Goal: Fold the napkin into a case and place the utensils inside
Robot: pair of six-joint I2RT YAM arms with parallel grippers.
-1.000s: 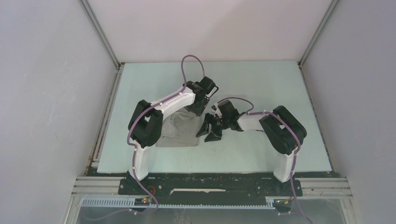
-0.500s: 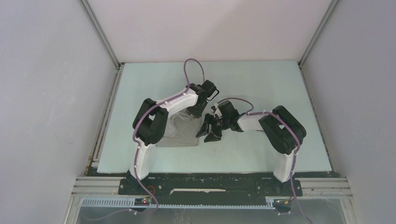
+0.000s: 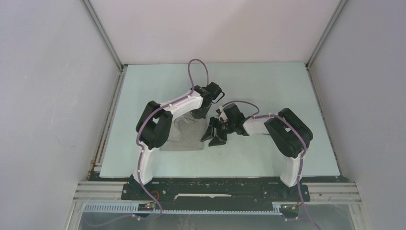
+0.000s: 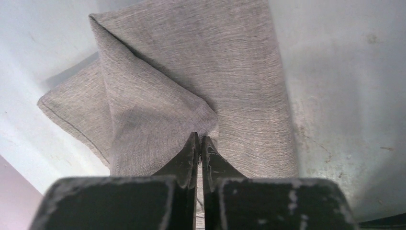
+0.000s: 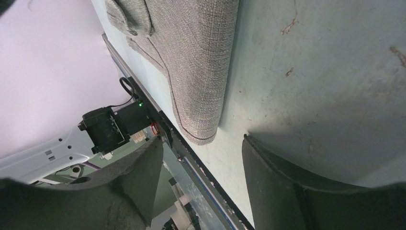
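Lying diagonally folded, grey-beige napkin (image 4: 230, 62)

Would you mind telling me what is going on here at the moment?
The left claw is shut on a pinched fold of the napkin, which lies partly folded on the table. The right claw is open beside the napkin's edge and holds nothing. No utensils are in view, so the folding step is not yet done.
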